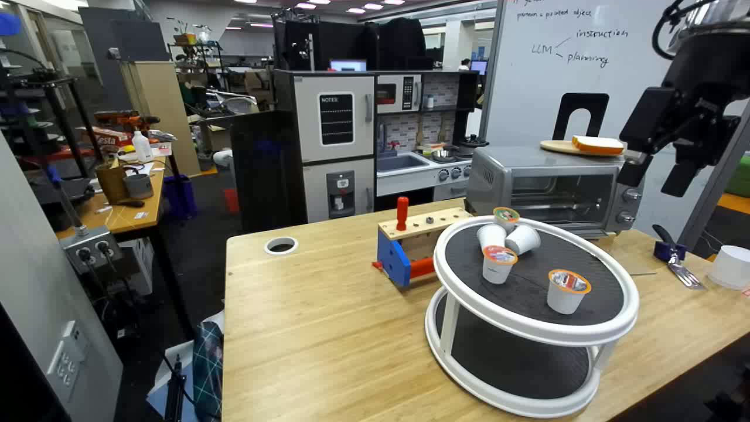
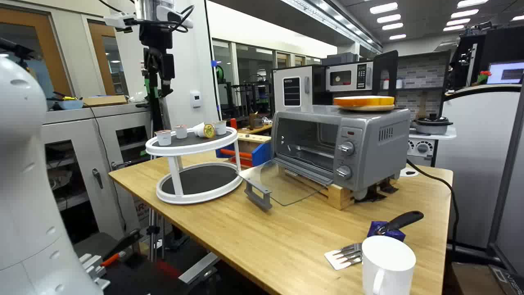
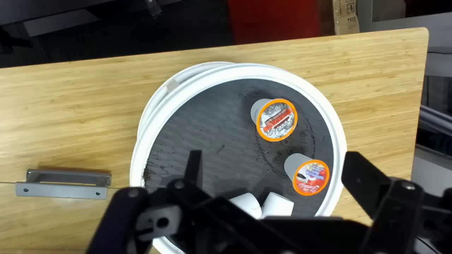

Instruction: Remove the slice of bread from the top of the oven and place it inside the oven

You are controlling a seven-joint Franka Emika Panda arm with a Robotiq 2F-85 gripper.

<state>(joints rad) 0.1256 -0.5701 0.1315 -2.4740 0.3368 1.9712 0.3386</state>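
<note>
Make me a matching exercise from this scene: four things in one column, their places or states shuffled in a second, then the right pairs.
Column one
1. bread slice
2. glass door
3. tool
4. small white cups

Column two
A. jaws apart, holding nothing
B. on a thin board atop the oven
C. on the upper tier of the stand
D. lowered, open

Pairs: 1-B, 2-D, 3-A, 4-C.

Small cups [image 1: 566, 295] on white stand [image 1: 527, 329]
</note>
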